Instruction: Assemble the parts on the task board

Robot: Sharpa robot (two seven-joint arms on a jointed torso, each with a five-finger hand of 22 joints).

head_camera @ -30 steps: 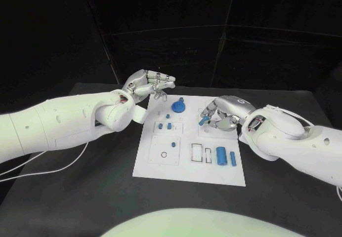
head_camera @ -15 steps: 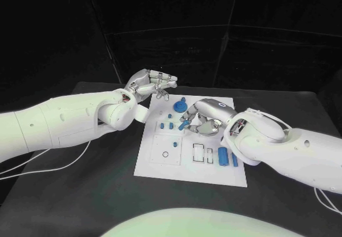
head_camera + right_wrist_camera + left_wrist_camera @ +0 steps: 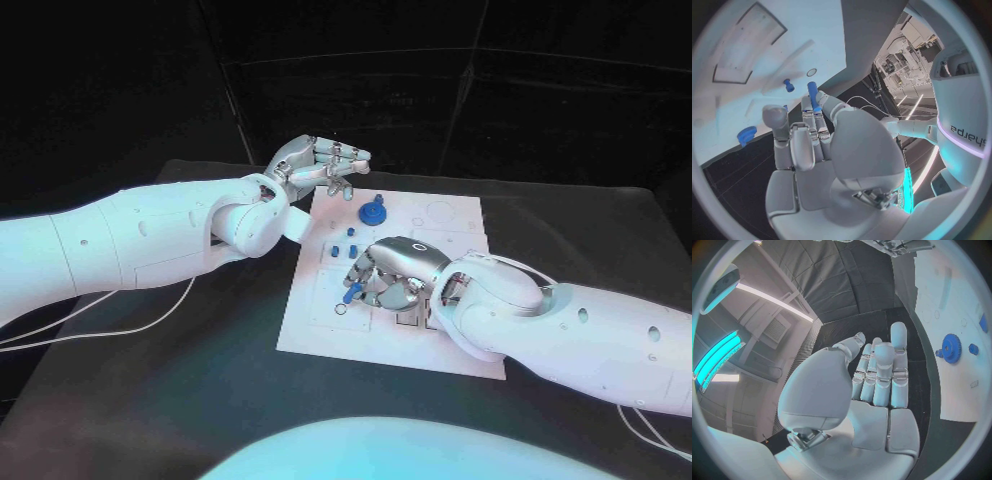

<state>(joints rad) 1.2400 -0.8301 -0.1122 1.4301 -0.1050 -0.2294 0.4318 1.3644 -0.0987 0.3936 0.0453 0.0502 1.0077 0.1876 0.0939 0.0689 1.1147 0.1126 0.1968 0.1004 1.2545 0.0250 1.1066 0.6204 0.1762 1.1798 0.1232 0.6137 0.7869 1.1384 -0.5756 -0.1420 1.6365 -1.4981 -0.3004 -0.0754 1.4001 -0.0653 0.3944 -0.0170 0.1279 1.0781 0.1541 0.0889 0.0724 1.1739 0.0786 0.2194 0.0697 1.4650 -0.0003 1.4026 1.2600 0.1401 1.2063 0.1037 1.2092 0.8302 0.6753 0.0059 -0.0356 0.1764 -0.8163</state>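
The white task board (image 3: 325, 335) lies mid-table. My right hand (image 3: 387, 275) hovers low over its middle and pinches a short blue peg (image 3: 353, 291) between its fingertips. In the right wrist view the peg (image 3: 812, 95) points at the board near a round hole (image 3: 811, 72) and a small blue part (image 3: 788, 85). A blue gear (image 3: 374, 212) stands on the far part of the board, with small blue parts (image 3: 343, 250) just nearer. My left hand (image 3: 320, 160) is raised above the board's far left corner, holding nothing, its fingers (image 3: 879, 370) stretched side by side.
A white cable (image 3: 101, 335) trails over the black table under my left arm. My right forearm (image 3: 577, 330) covers the board's near right part. A rectangular recess (image 3: 748, 42) lies to the right of the round hole.
My right hand has carried the blue peg from the board's far right across to its middle left. The left hand has stayed raised at the far corner.
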